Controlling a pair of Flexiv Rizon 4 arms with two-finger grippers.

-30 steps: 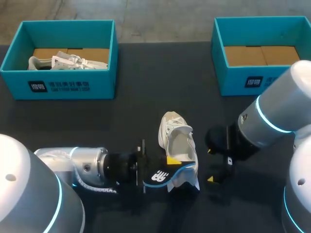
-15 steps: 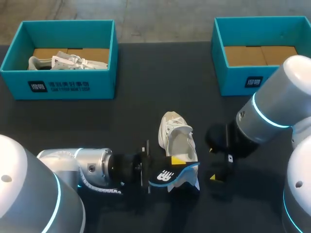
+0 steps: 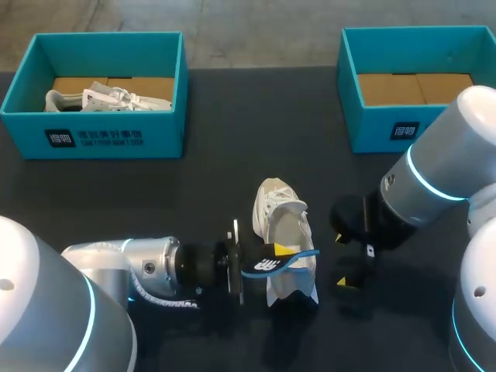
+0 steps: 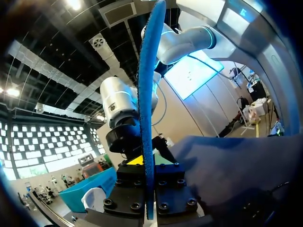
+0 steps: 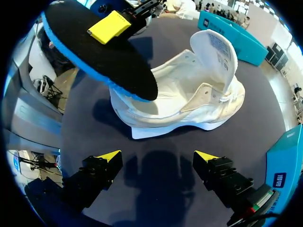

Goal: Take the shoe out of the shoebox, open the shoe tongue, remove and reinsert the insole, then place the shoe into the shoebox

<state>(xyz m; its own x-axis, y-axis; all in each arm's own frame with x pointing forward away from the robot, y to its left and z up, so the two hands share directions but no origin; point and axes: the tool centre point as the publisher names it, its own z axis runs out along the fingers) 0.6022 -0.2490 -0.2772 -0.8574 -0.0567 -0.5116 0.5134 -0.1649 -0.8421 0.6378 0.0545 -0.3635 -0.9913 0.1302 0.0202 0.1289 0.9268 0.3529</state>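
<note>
Gripping the single insole [image 3: 266,266] above one of two shoes [image 3: 283,221] [image 3: 108,98], left tool [image 3: 280,251] faces gaping right tool [image 5: 158,156]; two shoeboxes [image 3: 116,139] [image 3: 387,132].

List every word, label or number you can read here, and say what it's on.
Left shoebox front: logo and a print line, too small to read.
Right shoebox front: logo, too small to read.
Insole: white mark, no readable words.
Shoe tongue: label print too blurred to read.

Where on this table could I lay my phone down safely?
The bare strip between the left box and right box is free, as is the table in front of the left box. Crowded: around the shoe, between the left arm holding the insole and the right arm.
</note>
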